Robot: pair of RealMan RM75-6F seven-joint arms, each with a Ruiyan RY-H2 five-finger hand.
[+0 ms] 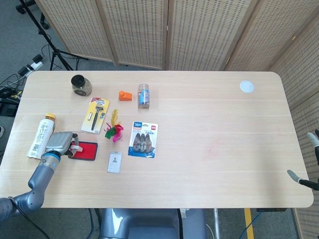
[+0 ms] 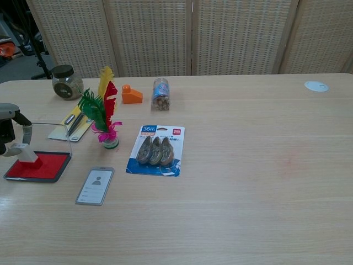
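A small white stamp is pinched by the left hand on the red ink pad; light, rigid, probably best gripped by its sides; the right hand is visible at the right edge, fingers spread wide open.

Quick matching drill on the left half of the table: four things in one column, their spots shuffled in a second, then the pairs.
1 glass jar
2 orange block
3 ID card
4 red ink pad

a under the left hand
b nearest the table's front edge
c far left corner
d beside the clear bottle

Pairs: 1-c, 2-d, 3-b, 4-a
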